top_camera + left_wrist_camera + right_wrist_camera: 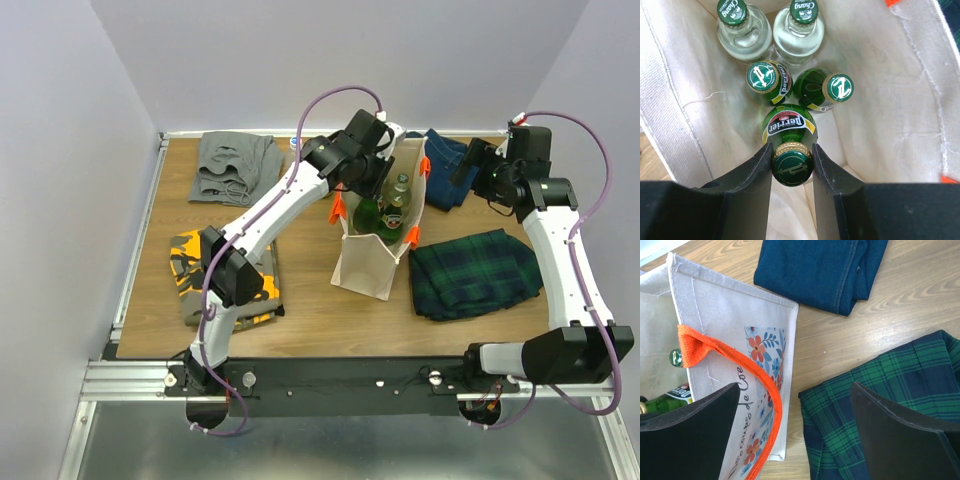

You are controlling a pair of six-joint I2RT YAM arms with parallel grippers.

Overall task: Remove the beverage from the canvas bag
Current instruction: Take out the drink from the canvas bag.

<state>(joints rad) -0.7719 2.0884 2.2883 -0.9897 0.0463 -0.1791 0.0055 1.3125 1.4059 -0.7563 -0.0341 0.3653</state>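
Your left gripper [792, 154] pinches the capped neck of a green Perrier bottle [789, 126] — standing inside the canvas bag [365, 265], mid-table. Your right gripper [795, 390] hangs spread wide over the bag's side wall and a green plaid cloth [900, 375] — gripping nothing.

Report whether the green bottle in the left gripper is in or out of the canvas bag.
In: the green bottle stands inside the canvas bag walls, left gripper shut on its cap.
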